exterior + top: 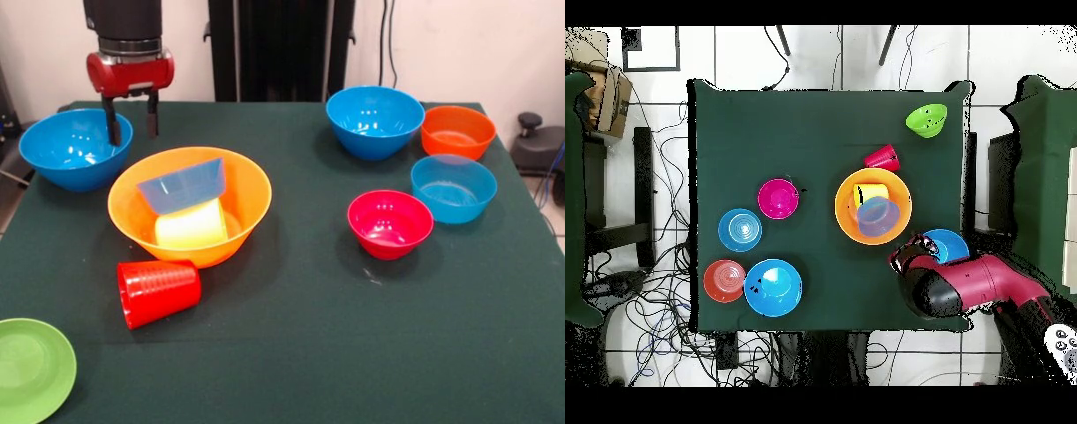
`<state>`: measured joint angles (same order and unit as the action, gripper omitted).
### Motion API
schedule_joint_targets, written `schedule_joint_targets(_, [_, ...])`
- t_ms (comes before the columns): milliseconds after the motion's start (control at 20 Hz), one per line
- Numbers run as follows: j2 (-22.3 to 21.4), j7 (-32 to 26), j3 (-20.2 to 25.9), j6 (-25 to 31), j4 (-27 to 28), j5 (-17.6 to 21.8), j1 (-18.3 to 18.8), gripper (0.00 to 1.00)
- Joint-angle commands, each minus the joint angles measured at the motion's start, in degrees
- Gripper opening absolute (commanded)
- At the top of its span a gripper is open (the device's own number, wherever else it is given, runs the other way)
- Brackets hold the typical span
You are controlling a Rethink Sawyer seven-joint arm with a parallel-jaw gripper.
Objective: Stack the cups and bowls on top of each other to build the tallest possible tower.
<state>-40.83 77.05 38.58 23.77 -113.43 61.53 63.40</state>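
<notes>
I have the gripper (131, 124) hanging above the table between the deep blue bowl (75, 148) at the left of the front view and the big yellow-orange bowl (190, 205), its two dark fingers spread apart with nothing between them. What there is of a tower sits in that yellow-orange bowl: the yellow cup (192, 226) rests inside it, seemingly tipped, and a paler translucent blue bowl (183, 185) leans on the cup at a tilt rather than sitting level. The red ribbed cup (157, 292) lies on its side on the green cloth (291, 336) just in front of the base bowl, touching or nearly touching its wall. The light green bowl (33, 369) sits at the near corner. Well apart on the other side of the table are a second deep blue bowl (375, 121), the orange bowl (457, 131) beside it, another translucent blue bowl (454, 188) and the pink-red bowl (390, 223). My reading is that the build is at an early stage, with only two pieces in the base and neither one settled flat. With the open jaws so near the left blue bowl, I judge that piece the likely next pick: it calls for lowering one finger inside the rim and one outside. Placing anything on that tilted bowl looks risky; it could slide off.
</notes>
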Motion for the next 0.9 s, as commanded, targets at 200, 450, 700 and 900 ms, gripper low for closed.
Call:
schedule_joint_targets(200, [2.5, -4.3, -1.1, 1.1, 0.3, 1.5, 0.5, 1.00])
schedule_joint_targets(450, [2.9, -5.1, -0.2, 1.6, 0.2, 0.5, 1.7, 1.00])
schedule_joint_targets(700, [2.7, -4.4, 0.1, 1.7, 0.4, -0.8, 3.2, 1.00])
schedule_joint_targets(900, [2.6, -1.5, -0.9, 0.3, 0.1, -0.6, 3.6, 1.00])
